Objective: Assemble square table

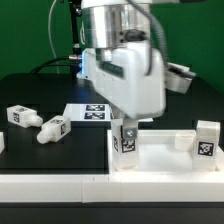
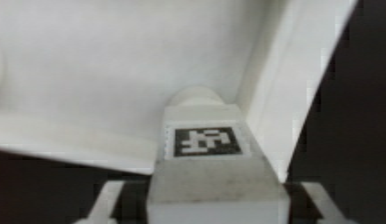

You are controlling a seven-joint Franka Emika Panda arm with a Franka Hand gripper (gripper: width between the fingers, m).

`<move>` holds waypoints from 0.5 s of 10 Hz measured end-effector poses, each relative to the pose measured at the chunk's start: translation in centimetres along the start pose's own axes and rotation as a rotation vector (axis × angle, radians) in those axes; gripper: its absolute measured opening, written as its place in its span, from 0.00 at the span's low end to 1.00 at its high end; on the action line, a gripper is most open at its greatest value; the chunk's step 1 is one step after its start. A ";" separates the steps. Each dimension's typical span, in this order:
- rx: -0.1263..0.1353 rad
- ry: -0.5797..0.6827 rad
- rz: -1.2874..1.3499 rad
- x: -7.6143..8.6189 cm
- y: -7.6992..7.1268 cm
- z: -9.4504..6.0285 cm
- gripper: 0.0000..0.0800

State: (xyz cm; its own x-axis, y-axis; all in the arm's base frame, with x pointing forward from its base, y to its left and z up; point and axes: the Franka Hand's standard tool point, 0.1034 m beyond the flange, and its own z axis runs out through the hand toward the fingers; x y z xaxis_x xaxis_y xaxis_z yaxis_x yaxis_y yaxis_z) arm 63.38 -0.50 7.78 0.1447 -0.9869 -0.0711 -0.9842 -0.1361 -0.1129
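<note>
As tool (image 2: 208,197) clamps leg (image 2: 204,141), leg stands upright beside slab rim (image 2: 289,70).

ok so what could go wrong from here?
1. The hand seems shut on one end of the short white tagged plastic leg; it could tilt or slip.
2. The leg's tip is close to the raised rim of the white square plastic slab and may catch there.

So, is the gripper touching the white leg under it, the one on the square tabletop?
Touching. The wrist view shows it: the leg sits inside the gripper, and both fingers lie against its sides with no gap.
</note>
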 end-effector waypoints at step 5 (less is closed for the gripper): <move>0.024 0.025 0.281 -1.1 -0.3 0.1 0.58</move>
State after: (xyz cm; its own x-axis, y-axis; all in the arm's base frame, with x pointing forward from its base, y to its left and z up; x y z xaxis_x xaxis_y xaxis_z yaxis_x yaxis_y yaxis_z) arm 63.56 0.66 7.78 -0.1369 -0.9875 -0.0784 -0.9826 0.1453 -0.1154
